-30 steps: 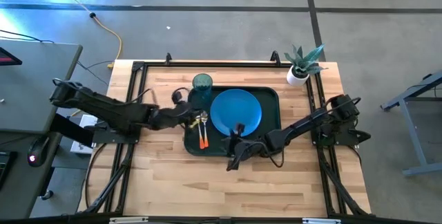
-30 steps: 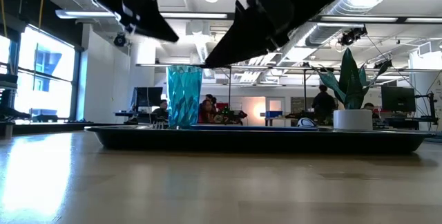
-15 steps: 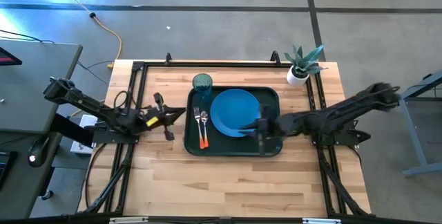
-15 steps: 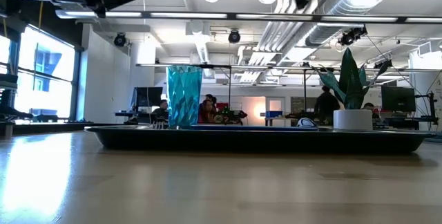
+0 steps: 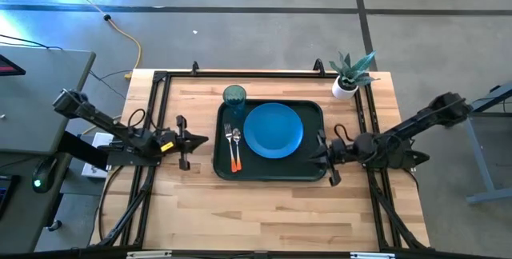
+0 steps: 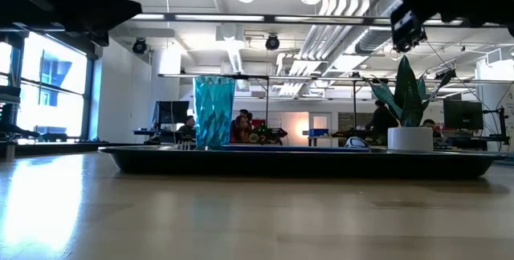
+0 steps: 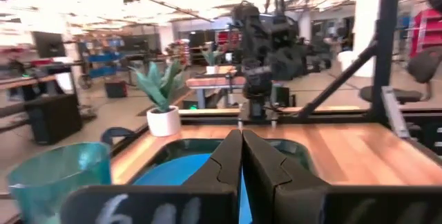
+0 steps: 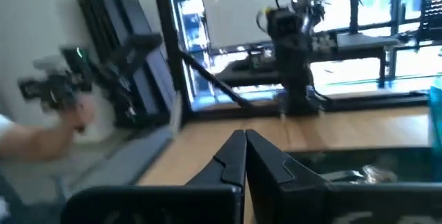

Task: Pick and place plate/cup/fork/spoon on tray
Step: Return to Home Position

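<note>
Where raised rim rounds, flat round plate [image 5: 273, 129] on tray [image 5: 314, 171].

Overhead, the high camera looks straight down, taking in the whole wooden table [image 5: 264, 203] with the tray [image 5: 270, 173] near its middle. The low camera sits at tabletop height, facing level across the boards to the tray [image 6: 305, 162], the cup [image 6: 214, 111] and the room beyond. 2 wrist cameras face each other over the tray: the left one sights past its fingers toward the potted plant [image 7: 161, 92], the right one toward the left arm.
</note>
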